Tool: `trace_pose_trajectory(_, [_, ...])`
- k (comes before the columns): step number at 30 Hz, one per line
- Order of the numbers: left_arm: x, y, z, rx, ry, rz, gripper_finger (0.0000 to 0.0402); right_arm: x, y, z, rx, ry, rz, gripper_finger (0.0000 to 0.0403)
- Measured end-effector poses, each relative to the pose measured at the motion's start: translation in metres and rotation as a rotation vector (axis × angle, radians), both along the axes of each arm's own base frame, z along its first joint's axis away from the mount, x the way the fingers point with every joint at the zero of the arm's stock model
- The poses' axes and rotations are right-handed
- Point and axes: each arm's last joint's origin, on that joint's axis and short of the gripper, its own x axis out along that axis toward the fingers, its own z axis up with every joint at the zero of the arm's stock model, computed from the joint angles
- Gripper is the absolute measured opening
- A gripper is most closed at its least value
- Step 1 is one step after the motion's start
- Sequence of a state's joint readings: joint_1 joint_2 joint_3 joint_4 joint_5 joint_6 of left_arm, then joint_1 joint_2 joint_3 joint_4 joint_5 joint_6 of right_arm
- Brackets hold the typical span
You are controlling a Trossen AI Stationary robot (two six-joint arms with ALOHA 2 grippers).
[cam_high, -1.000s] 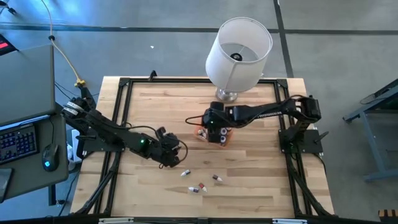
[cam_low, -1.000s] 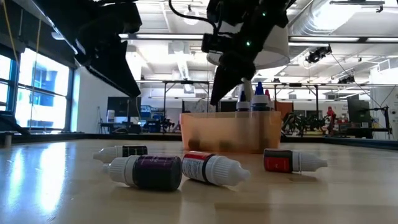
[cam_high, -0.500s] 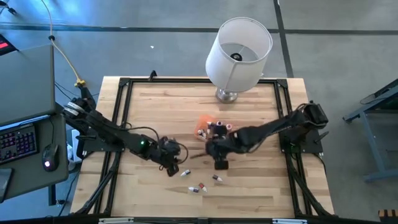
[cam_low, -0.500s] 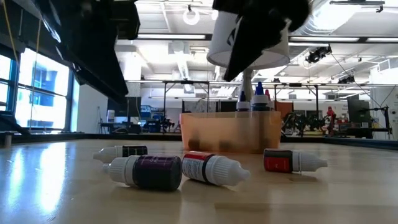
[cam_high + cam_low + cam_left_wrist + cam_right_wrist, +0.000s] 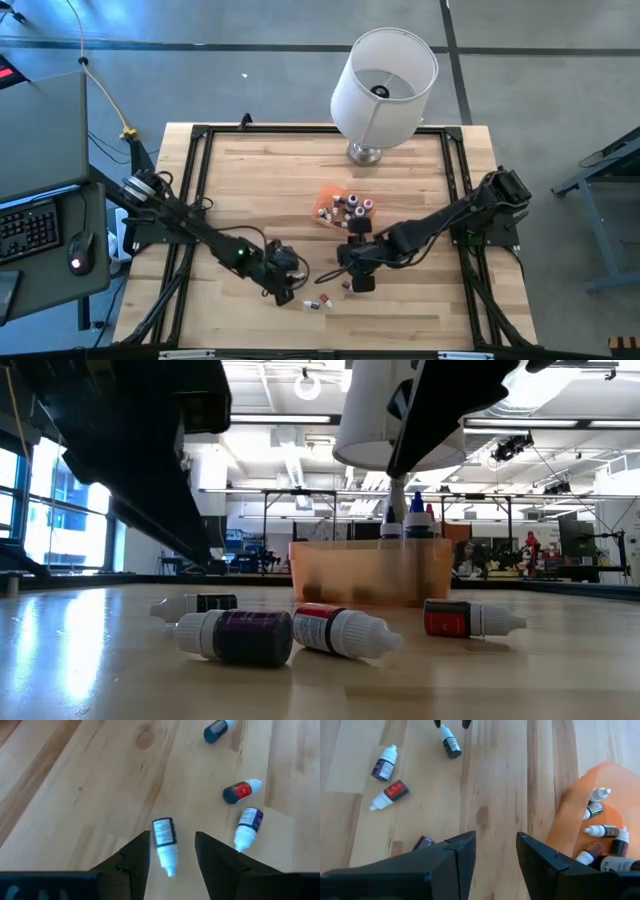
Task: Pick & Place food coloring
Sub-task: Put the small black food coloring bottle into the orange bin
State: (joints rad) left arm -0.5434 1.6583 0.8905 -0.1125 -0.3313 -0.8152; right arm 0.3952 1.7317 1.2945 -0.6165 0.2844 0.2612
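Several food coloring bottles lie on their sides on the wooden table: a black-labelled one (image 5: 164, 837), a purple one (image 5: 248, 825), a red one (image 5: 240, 791) and a dark-bodied one (image 5: 424, 841). My left gripper (image 5: 172, 847) is open, slanting down, with a finger on either side of the black-labelled bottle and not touching it. My right gripper (image 5: 495, 850) is open above the table beside the dark-bodied bottle, with nothing between its fingers. More bottles (image 5: 600, 827) stand in the small orange box (image 5: 330, 200).
A white lamp (image 5: 383, 85) stands at the table's far edge, behind the orange box. A black frame (image 5: 200, 190) runs around the tabletop. In the low view the loose bottles (image 5: 290, 632) lie in front of the box (image 5: 370, 572).
My right gripper has swung from above the orange box toward the table's near edge, to the loose bottles. My left gripper has moved right and down and tipped further down, so that its fingers now stand on either side of the black-labelled bottle. The bottles have not moved.
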Motion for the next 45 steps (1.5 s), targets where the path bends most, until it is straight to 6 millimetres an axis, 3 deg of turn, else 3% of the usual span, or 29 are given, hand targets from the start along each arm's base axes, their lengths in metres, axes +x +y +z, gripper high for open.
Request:
trace_pose_trajectory(6, [0.01, -0.006, -0.014, 0.023, 0.037, -0.01, 0.0154, -0.001, 0.001, 0.0, -0.003, 0.007, 0.004, 0.0133])
trace_pose_trajectory(14, [0.008, -0.005, -0.033, 0.034, 0.126, 0.065, 0.0154, -0.003, 0.001, -0.001, -0.018, 0.026, 0.021, 0.0133])
trace_pose_trajectory(18, [0.009, -0.006, -0.04, 0.085, 0.144, 0.022, 0.0154, -0.004, 0.0, -0.002, -0.027, 0.039, 0.029, 0.0133])
trace_pose_trajectory(25, [0.009, -0.004, -0.041, 0.209, 0.126, -0.051, 0.0154, -0.004, 0.0, -0.002, -0.039, 0.044, 0.052, 0.0133])
trace_pose_trajectory(37, [0.012, -0.005, -0.043, 0.215, 0.091, -0.031, 0.0154, -0.005, 0.0, -0.003, -0.051, 0.064, 0.058, 0.0133])
trace_pose_trajectory(41, [0.013, -0.005, -0.043, 0.214, 0.086, -0.029, 0.0133, -0.006, 0.0, -0.003, -0.054, 0.065, 0.058, 0.0133])
trace_pose_trajectory(45, [0.013, -0.004, -0.043, 0.218, 0.079, -0.022, 0.0084, -0.006, 0.0, -0.003, -0.054, 0.065, 0.057, 0.0133])
